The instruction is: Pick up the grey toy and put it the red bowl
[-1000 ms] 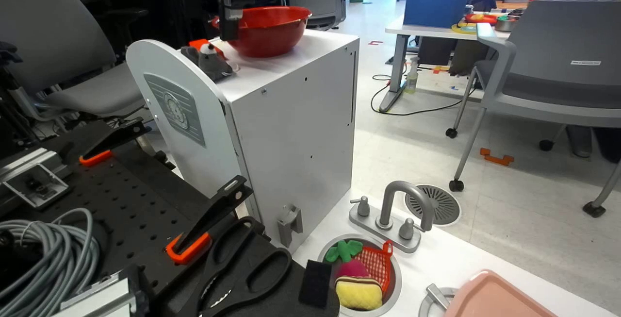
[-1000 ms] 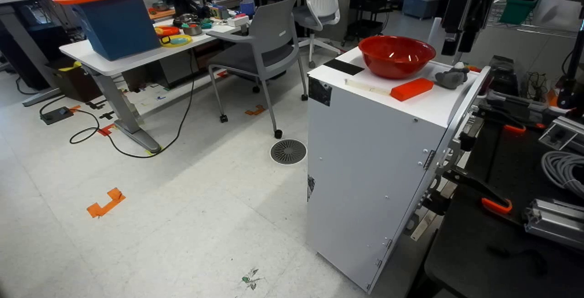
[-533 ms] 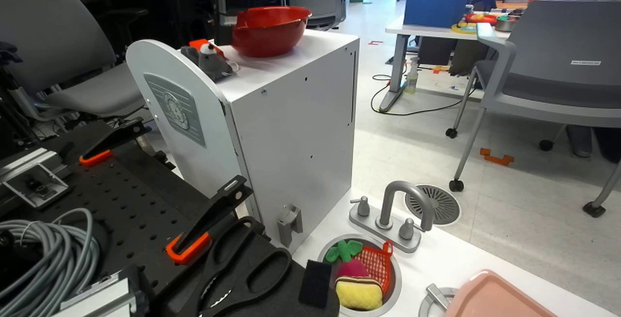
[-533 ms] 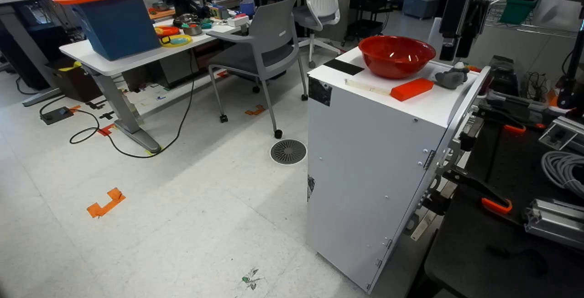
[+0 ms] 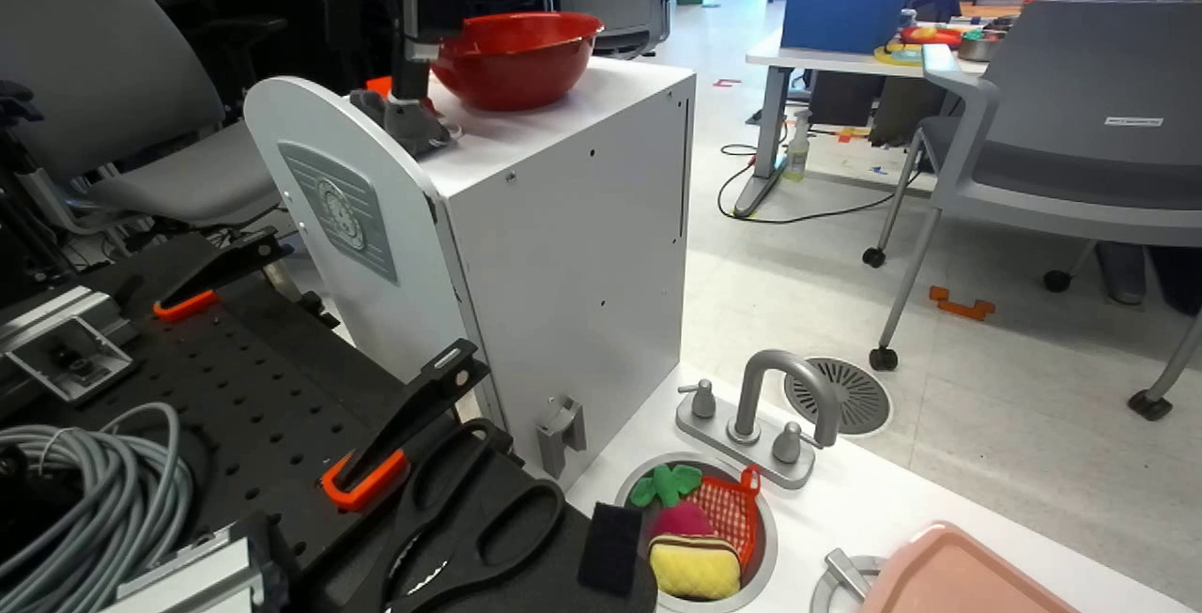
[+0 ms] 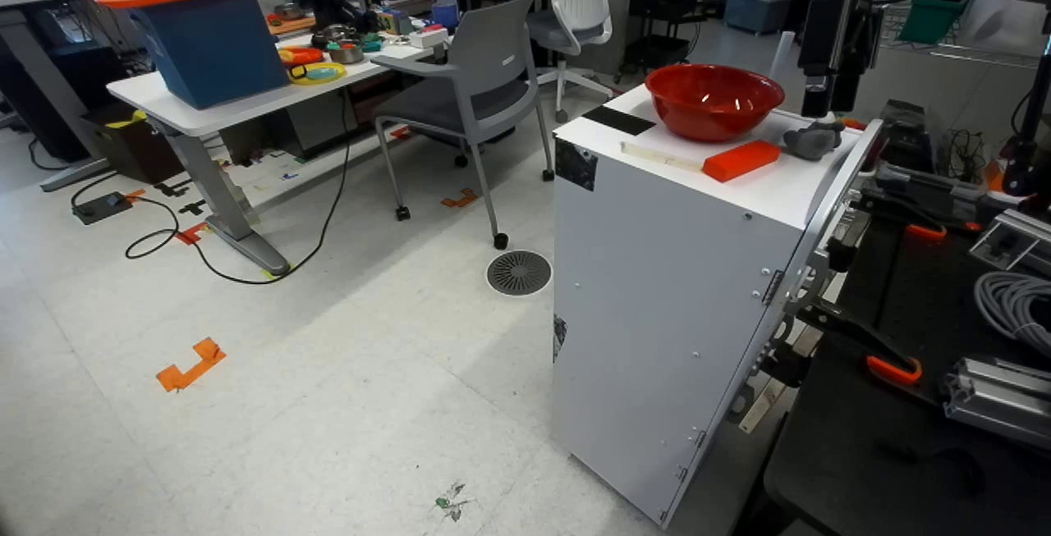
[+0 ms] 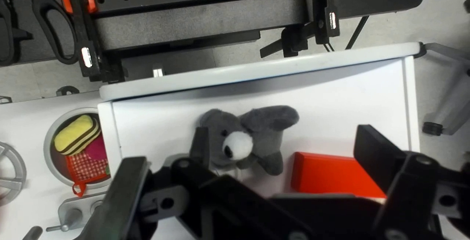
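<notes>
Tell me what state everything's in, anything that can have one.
End effector: open
Grey toy: not held, on the cabinet
Red bowl: upright on the cabinet
Sink: holding colourful toys
Cable: coiled
Scissors: open or shut unclear
Faucet: no water visible

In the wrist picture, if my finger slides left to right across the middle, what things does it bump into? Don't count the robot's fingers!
Grey ring with spokes, cut off by the edge → round sink → grey toy → red-orange block.
</notes>
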Motion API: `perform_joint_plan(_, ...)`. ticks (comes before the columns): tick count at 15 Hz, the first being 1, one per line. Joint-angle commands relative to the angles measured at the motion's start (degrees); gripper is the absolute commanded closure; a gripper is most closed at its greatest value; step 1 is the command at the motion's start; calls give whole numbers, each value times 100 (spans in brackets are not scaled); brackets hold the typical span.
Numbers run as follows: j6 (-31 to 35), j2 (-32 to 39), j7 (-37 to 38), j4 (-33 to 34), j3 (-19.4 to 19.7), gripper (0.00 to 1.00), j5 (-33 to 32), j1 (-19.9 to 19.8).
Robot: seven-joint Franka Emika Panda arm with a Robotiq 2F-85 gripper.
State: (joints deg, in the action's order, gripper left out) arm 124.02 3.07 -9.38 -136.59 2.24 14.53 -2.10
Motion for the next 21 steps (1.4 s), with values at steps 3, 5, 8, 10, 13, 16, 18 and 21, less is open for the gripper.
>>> perform_joint_plan(3,-273,131,152,208,-9,0,-175,-17)
perform_joint_plan(5,-279,132,217,183,-1,0,-271,-20)
perform_joint_plan(8,-316,144,608,166,20,0,-768,-3)
perform_joint_plan(10,-369,163,899,181,33,0,-1090,-3)
perform_joint_plan(13,-415,205,1119,193,42,0,-1310,-7)
perform_joint_plan(16,-374,236,1246,191,45,0,-1382,-6)
perform_joint_plan(18,-337,267,1308,201,46,0,-1404,-5)
perform_joint_plan(21,-303,297,1467,209,56,26,-1477,-6)
